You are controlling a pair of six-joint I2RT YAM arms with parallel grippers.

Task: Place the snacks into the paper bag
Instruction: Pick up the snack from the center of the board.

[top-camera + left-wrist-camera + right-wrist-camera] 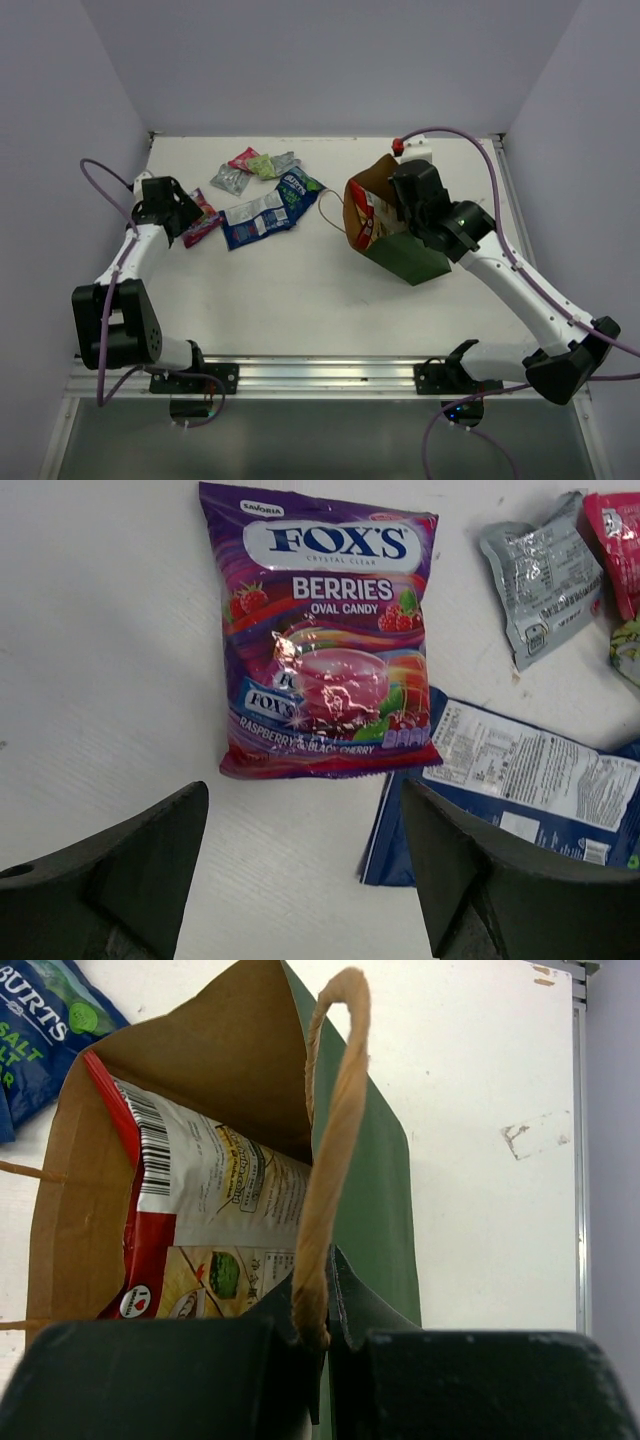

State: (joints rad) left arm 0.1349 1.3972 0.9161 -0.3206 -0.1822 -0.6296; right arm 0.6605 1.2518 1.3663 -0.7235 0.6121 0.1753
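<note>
Top external view: one boxy dark green paper bag (412,260) is seen tipped on the right of the table (300,290), with one white-red-yellow chip bag (365,222) inside. At least six crinkly foil packets (255,218) lie loose at the far left.

Left wrist view: one glossy purple candy packet (325,650) is framed beyond the left gripper (300,870), its fingers apart.

Right wrist view: the right gripper (325,1345) is clamped on one twisted tan loop handle (330,1150).

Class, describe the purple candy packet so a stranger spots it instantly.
Start at the left side of the white table, where the left gripper hovers open. Below it lies a purple foil packet touching a blue-white packet; it alone reads Fox's Berries.
</note>
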